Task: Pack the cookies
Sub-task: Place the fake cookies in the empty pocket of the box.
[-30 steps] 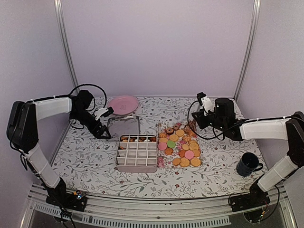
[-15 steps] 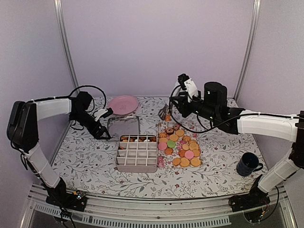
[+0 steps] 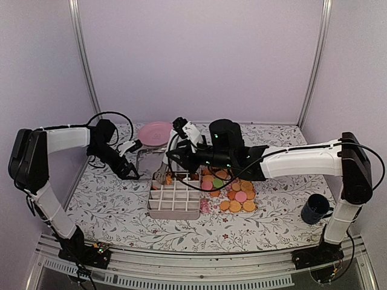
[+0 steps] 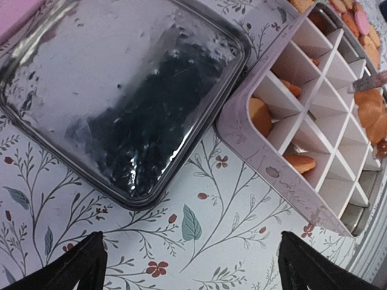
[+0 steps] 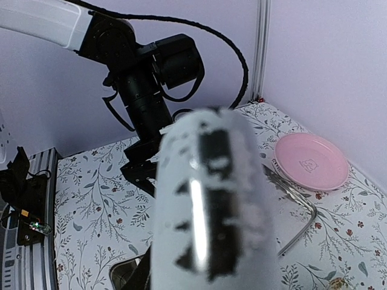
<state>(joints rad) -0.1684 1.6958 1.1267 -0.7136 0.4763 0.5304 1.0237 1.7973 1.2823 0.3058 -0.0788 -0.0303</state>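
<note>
The cookies [image 3: 233, 187] lie in a loose heap right of the box, mostly orange, some pink, one green. The box [image 3: 174, 212] is a tin with a white divider grid, and a few cookies [image 4: 261, 118] sit in its back cells. My right gripper [image 3: 176, 154] is shut on a silvery tool [image 5: 211, 199] that fills the right wrist view as a blur. The tool's tip holds an orange cookie [image 4: 367, 99] over the box's back left corner. My left gripper [image 4: 190, 235] stands open and empty over the cloth, left of the box, by the lid's front left corner.
A shiny metal lid [image 3: 154, 160] lies flat behind the box, and a pink plate [image 3: 156, 133] stands behind the lid. A dark mug [image 3: 315, 209] is at the front right. The right arm stretches across above the cookie heap. Walls close in the back and sides.
My right arm swung left from behind the cookie heap to the box's back left corner, carrying the tool and an orange cookie. The left gripper moved slightly down, staying open.
</note>
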